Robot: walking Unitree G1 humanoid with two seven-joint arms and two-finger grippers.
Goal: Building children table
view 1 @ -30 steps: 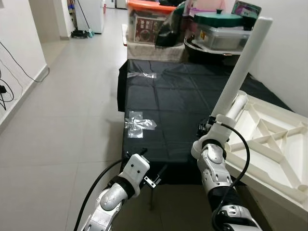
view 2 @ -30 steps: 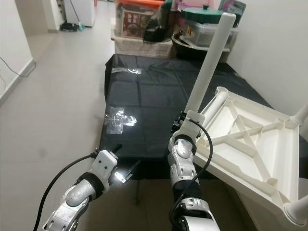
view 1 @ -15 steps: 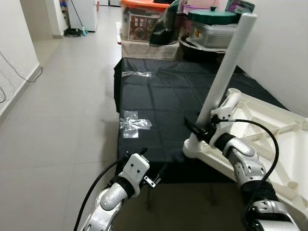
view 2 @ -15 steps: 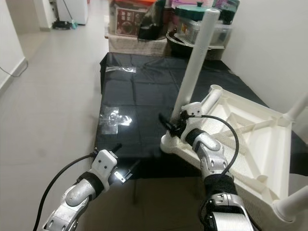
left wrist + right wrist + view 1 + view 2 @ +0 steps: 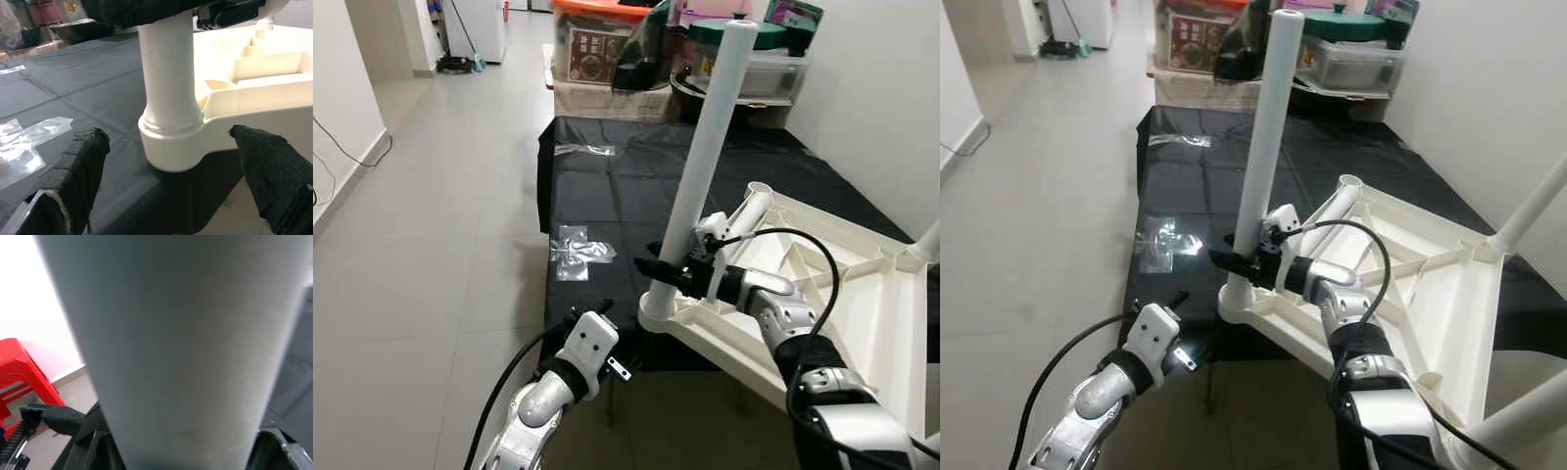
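Note:
A white plastic children's table (image 5: 862,294) lies upside down on a surface covered by a black sheet (image 5: 626,186). A long white leg (image 5: 705,147) stands upright in its near-left corner socket (image 5: 171,142). My right gripper (image 5: 671,269) is shut on this leg just above the socket, and the leg lies between the black fingers (image 5: 68,421) in the right wrist view. My left gripper (image 5: 622,338) hangs open and holds nothing, low at the sheet's front edge, just in front of the socket. Two more legs (image 5: 1538,201) stand on the table's right side.
Storage boxes, one with an orange lid (image 5: 602,39), and a green-lidded container (image 5: 754,59) crowd the far end. Clear tape patches (image 5: 578,250) stick to the sheet. Tiled floor (image 5: 431,196) spreads to the left, a white wall (image 5: 881,98) rises on the right. A red stool (image 5: 19,362) stands nearby.
My right gripper has swung the leg and its table corner leftward, toward the sheet's front edge, bringing more of the table into view. The camera has shifted a little. The left arm stays put.

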